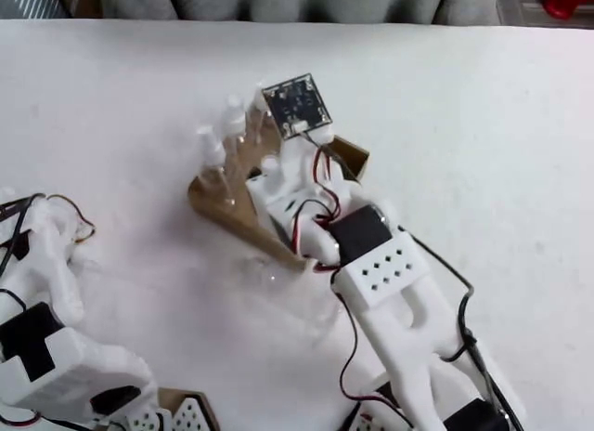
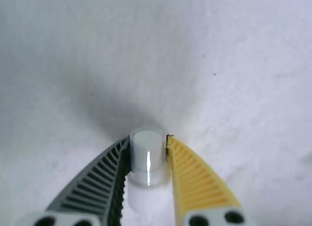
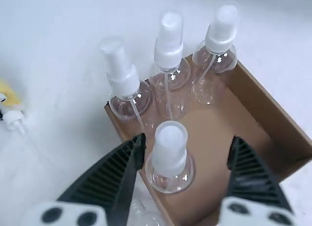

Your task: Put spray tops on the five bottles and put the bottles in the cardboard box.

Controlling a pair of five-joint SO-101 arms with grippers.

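Note:
A cardboard box (image 3: 265, 114) holds several clear bottles, each with a white spray top. Three stand in a far row (image 3: 168, 46). A fourth bottle (image 3: 169, 153) stands nearer, between the spread fingers of my right gripper (image 3: 187, 141), which is open and hovers over it without touching. In the high view that arm hangs over the box (image 1: 218, 208). My left gripper (image 2: 148, 144) is shut on a spray top (image 2: 147, 155), held upright just above the white table. The same spray top (image 3: 12, 120) and a yellow finger appear off to the side of the box.
The left arm (image 1: 42, 273) rests at the table's near left corner, well away from the box. A faint clear shape (image 1: 271, 279) lies on the table against the box's near wall. White tabletop (image 1: 464, 106) surrounds the box.

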